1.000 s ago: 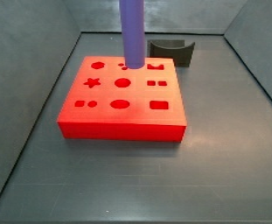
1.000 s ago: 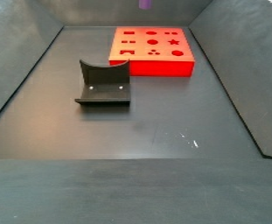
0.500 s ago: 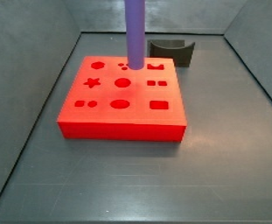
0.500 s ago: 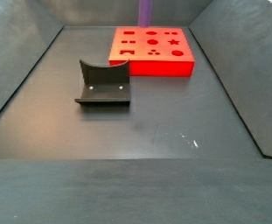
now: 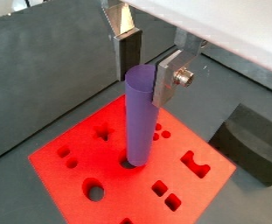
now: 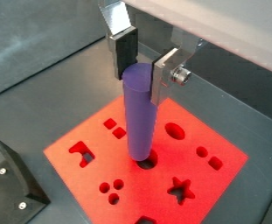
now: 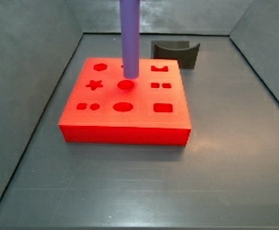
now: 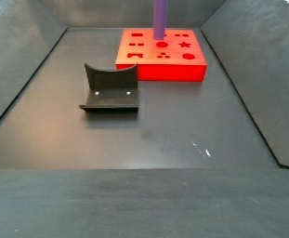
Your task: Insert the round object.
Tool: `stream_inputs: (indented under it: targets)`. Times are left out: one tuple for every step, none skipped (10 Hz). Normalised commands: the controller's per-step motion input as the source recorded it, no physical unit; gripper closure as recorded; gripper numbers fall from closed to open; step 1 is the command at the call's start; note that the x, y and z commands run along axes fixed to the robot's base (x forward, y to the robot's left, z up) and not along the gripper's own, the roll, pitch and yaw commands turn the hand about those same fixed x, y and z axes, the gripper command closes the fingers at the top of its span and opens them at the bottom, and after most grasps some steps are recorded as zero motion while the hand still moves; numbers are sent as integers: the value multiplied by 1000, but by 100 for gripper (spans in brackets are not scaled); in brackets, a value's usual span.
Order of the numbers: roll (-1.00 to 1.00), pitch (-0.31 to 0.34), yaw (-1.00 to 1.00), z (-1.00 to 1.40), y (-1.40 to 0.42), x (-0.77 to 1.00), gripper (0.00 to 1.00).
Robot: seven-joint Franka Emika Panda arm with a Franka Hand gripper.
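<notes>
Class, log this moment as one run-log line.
gripper: shut on purple rod | rod: upright, tip at round centre hole of red block | fixture: apart

Light is even and rather soft in all views, with only weak shadows. In a side view the dark floor [image 8: 147,139] shows small bright glints. The red block [image 7: 125,99] looks strongly saturated. Near the gripper [image 5: 148,63], both wrist views are slightly blurred.

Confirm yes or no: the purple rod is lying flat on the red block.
No: in a wrist view the purple rod stands upright between the jaws of the gripper, its lower end at a round hole in the red block.
</notes>
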Motion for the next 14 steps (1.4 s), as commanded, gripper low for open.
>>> stream_inputs:
  targets:
    - [47, -44, 0, -280, -37, -171, 100]
    - [51, -63, 0, -243, -51, -246, 100]
    - [56, -69, 0, -211, -77, -249, 100]
    - [16, -104, 0, -183, -111, 0, 100]
    - [53, -114, 0, -249, 0, 183, 100]
    - [74, -93, 0, -249, 9, 234, 100]
    - [106, -71, 0, -254, 17, 129, 100]
    - [111, -13, 0, -211, 0, -3, 100]
    - [30, 0, 0, 0, -17, 0, 100]
    - [29, 26, 0, -37, -11, 103, 100]
    - [103, -56, 0, -717, -91, 29, 100]
    - [99, -130, 0, -960, -100, 0, 100]
    - [81, -149, 0, -946, -109, 0, 100]
    - [73, -151, 0, -949, -74, 0, 100]
